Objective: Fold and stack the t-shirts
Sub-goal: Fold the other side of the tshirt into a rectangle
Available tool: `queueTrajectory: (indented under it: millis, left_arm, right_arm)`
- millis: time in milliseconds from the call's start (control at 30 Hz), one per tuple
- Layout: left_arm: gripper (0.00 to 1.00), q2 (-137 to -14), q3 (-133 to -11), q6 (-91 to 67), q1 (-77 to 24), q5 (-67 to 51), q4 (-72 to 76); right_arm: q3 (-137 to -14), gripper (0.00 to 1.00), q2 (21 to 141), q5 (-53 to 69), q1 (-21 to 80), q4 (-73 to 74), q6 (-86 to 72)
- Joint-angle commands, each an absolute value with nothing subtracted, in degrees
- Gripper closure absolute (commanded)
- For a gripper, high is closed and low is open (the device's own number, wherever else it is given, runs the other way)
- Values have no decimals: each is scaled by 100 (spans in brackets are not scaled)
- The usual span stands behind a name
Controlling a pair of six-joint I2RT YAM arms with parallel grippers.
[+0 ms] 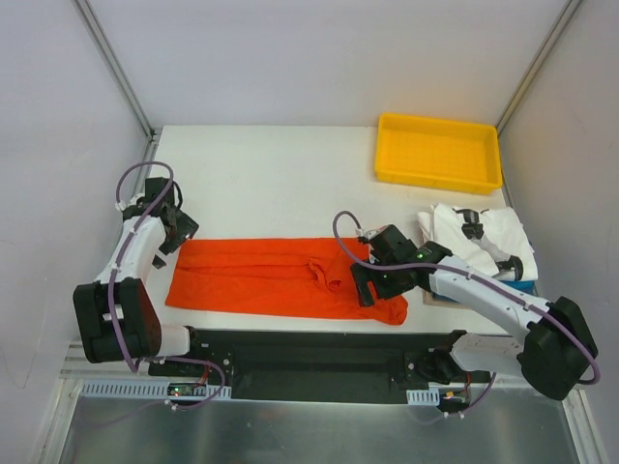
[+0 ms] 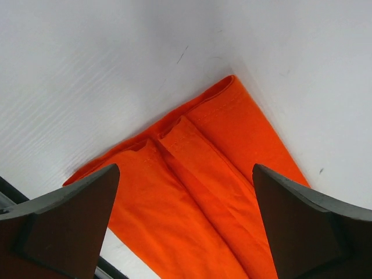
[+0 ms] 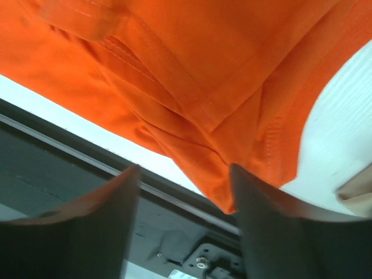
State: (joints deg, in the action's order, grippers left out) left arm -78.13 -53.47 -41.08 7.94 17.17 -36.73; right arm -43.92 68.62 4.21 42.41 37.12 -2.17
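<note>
The orange t-shirt [image 1: 271,278] is seen lying flat as a long, narrow strip along the near edge of the table [image 1: 271,184], its sides folded inward. The left gripper [image 1: 179,224] is held at the strip's left end, jaws spread wide with nothing between them. The right gripper [image 1: 366,285] is held over the right end, jaws parted and nothing visibly pinched. The white t-shirts [image 1: 484,237] are heaped at the right, on the near side of the yellow tray [image 1: 437,180]. A crosswise fold is judged to be the step in hand. All layers at one end should be pinched together, the corners kept level, and the end carried low across so that the edges are matched and no creases are dragged in.
</note>
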Motion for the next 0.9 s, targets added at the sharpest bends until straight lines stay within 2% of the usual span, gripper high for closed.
queueTrajectory:
  millis: [0, 167, 267, 400, 600, 700, 867]
  left_arm:
    - [1, -7296, -5598, -4281, 809, 1452, -3788]
    - [1, -7426, -5941, -4079, 528, 327, -3692]
    - [1, -7655, -5924, -3929, 185, -164, -3420]
    - [1, -8033, -5678, -3824, 114, -816, -3094]
    - [1, -8218, -5344, -3771, 105, -800, -2848]
    - [1, -8367, -5265, -3718, 97, -774, -2786]
    - [1, -8674, -5230, -3665, 105, -616, -2786]
  right_arm:
    - [-4780, 3, 6593, 160, 4386, 3963, -431]
    - [-5080, 3, 6425, 210, 4368, 3596, -877]
    - [-5045, 3, 6486, 456, 4359, 2692, -1212]
    - [-5219, 3, 7239, 1027, 4359, 1558, -1450]
    - [-5388, 3, 8487, 1704, 4377, 959, -1669]
    - [-5335, 3, 9006, 1661, 4386, 914, -1889]
    - [-4879, 3, 9124, 1872, 4474, 861, -2021]
